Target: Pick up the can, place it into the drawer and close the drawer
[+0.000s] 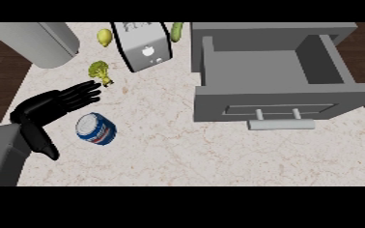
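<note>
Our left hand is spread wide and holds nothing. Its fingers run straight toward the upper right and its thumb is splayed downward, a posture we judge to be set for closing round the can. We note the can, blue and white, lying on the counter with its pale end turned up-left. It sits in the gap between fingers and thumb, just right of the palm; whether any finger touches it we cannot confirm from this angle. The drawer stands open well to the right, its handle toward us, placed to receive the can. Beside the fingertips lies a broccoli floret; further back are a lemon and a grey appliance. Our right hand is not in view.
</note>
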You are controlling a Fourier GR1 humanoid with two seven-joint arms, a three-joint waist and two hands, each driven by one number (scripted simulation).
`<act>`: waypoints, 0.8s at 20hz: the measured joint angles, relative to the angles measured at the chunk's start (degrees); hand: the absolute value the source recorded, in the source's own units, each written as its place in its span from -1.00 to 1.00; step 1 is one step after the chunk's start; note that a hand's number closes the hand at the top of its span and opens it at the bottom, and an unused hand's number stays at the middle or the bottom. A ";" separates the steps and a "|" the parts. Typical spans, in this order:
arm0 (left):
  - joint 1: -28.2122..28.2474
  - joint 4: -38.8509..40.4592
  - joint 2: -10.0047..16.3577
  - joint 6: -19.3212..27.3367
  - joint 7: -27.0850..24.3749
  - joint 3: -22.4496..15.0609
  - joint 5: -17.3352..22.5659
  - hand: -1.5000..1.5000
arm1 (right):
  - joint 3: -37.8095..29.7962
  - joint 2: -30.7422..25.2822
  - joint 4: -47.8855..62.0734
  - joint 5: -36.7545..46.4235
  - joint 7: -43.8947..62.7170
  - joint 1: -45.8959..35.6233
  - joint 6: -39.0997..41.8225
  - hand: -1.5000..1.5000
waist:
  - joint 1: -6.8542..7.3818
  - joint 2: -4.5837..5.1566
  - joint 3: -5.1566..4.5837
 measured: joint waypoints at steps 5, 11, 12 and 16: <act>-1.14 4.47 -0.51 2.55 -7.00 -0.24 -8.81 -1.00 | -0.22 0.48 0.56 0.66 -0.11 -0.60 0.77 -1.00 | -0.30 0.11 -0.03; -0.93 8.69 -0.07 6.39 -14.57 -2.93 -16.02 -1.00 | -0.89 0.83 -0.94 -0.31 0.62 0.08 1.45 -1.00 | -0.80 0.27 -0.11; -0.97 9.57 -0.13 7.28 -15.84 -3.47 -17.03 -1.00 | -0.72 1.14 -1.27 -0.20 0.91 0.07 1.23 -1.00 | -0.87 0.31 -0.13; -1.79 13.63 -0.44 9.89 -18.95 -5.47 -19.48 -1.00 | -1.67 0.61 -0.90 -1.49 1.23 0.06 1.81 -1.00 | -1.06 0.35 -0.12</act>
